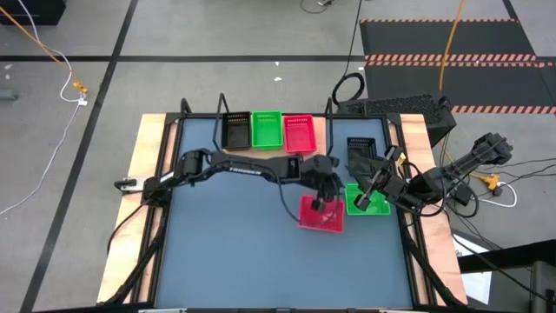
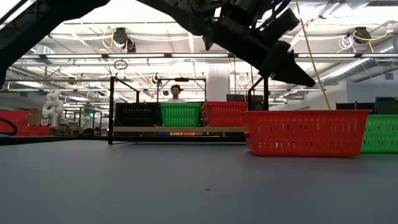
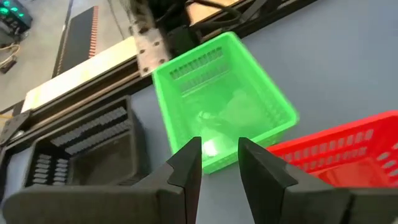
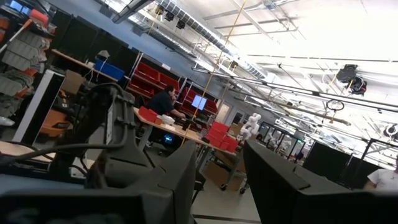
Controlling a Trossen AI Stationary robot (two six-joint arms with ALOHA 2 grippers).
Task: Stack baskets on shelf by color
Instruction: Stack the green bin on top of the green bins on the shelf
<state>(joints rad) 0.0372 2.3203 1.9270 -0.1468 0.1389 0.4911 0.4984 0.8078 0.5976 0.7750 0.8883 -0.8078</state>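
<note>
The left gripper (image 1: 323, 202) hangs with its fingers a little apart, holding nothing, directly over the far rim of the loose red basket (image 1: 321, 214), whose long axis runs roughly along the table's near edge. The right gripper (image 1: 372, 193), also open and empty, hovers at a green basket (image 1: 367, 200) just beside, toward the table's right edge; it is well above the rim. The shelf (image 1: 266, 148) at the far edge already carries baskets in black, green and red. The blue-grey table (image 1: 226, 252) is smooth; a person (image 2: 176, 93) sits in the room behind.

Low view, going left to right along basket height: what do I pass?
Black perforated plastic basket → bright green perforated basket → red perforated basket, all three on the light wooden shelf → nearer, larger-looking red basket → green basket at the edge.
</note>
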